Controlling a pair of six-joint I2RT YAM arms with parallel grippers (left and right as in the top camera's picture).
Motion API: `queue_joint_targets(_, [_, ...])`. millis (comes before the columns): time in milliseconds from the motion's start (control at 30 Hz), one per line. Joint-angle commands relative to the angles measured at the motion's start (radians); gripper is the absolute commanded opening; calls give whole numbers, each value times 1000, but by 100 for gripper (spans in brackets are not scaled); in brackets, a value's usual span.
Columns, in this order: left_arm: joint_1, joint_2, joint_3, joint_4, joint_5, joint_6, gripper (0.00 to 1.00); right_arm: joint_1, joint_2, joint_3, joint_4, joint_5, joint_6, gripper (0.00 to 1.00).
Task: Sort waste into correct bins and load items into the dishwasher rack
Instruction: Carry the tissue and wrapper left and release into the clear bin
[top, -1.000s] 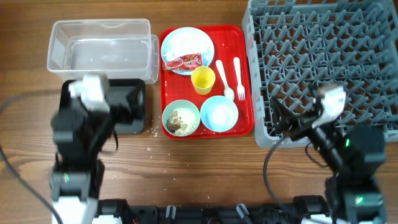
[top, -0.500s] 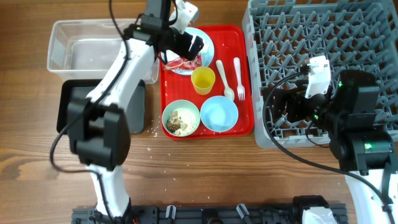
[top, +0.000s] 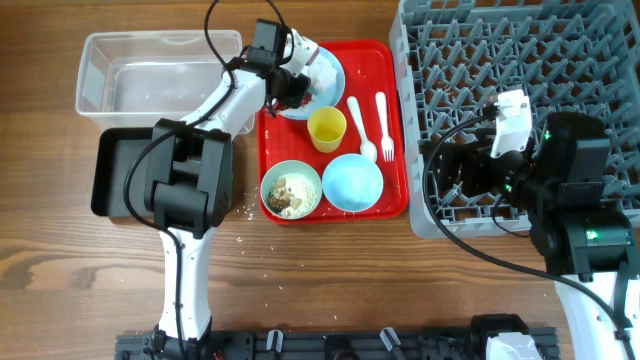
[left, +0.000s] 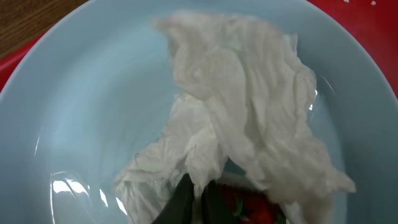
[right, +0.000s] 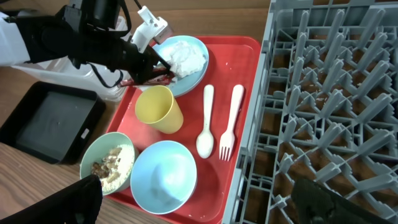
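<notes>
On the light blue plate (left: 93, 93) lies the waste, a white tissue (left: 249, 106) over a red wrapper (left: 249, 208). My left gripper (left: 199, 200) is shut, pinching the tissue at the wrapper's edge; overhead it sits at the plate's (top: 328, 72) near left side. The right gripper (right: 205, 205) hangs open over the left edge of the dishwasher rack (top: 520, 90), holding nothing. On the red tray (top: 396, 195) stand the yellow cup (top: 326, 128), spoon (top: 360, 128), fork (top: 383, 125), blue bowl (top: 352, 184) and green bowl with food scraps (top: 291, 189).
The clear tub (top: 160, 75) stands at the back left. In front of it lies the black tray (top: 115, 175), partly under the left arm. A few white grains lie on the wood (top: 240, 238) near the red tray's front left corner.
The left arm has swung from the near side out to the plate. Its gripper, open half a second ago, has shut on the tissue and wrapper. The right arm has settled over the rack edge.
</notes>
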Motion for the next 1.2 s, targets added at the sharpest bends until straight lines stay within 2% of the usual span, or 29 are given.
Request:
queue_joint_targets(0, [9,-21,38,-10,-10,-158,4,3,2,19,6,-17,-2,100])
queue_joint_targets(100, [57,-187,122,-86,-10,-362,4,3,2,19,6,-17,-2,100])
queue_joint_targets(233, [196,-375,130,-177,-10,-384,4,3,2,19,7,-17,-2,100])
queue_joint_targets(367, [366,-330,128,-281,-10,-383,4,3,2,19,14,-17,-2,100])
queue_joint_targets(500, [426,-187,127,-321,-10,-383,4,3,8,19,23,-18,-1,100])
queue_joint_targets(533, [426,-154,127,-321,-10,-384,26,3,11,19,23,-17,-1,100])
queue_joint_targets(567, [422,-145,128,-321,-6,-386,69,3,11,19,23,-18,-1,100])
queue_joint_targets(600, [411,-152,133,-313,-5,-387,100,3,13,19,23,-17,-2,100])
queue_joint_targets(767, [288,-294,248,-297,-5,-365,100,3,14,19,23,-17,-2,100])
queue_joint_targets(867, [114,-262,246,-239,-10,-200,100,3,14,18,23,-17,-2,100])
queue_joint_targets(900, [75,-225,246,-223,-24,-191,100,3,14,18,22,-17,-2,100])
queue_joint_targets(1000, [14,-121,246,-183,-51,-194,99,3,14,16,19,-17,-2,100])
queue_joint_targets(1067, [-15,-39,246,-160,-60,-229,91,3,14,15,13,-17,-2,100])
queue_joint_targets(1133, [-33,9,246,-145,-139,-305,85,3,14,15,14,-17,-2,100])
queue_joint_targets(1167, [-39,30,246,-146,-234,-393,81,3,14,15,14,-17,-2,100])
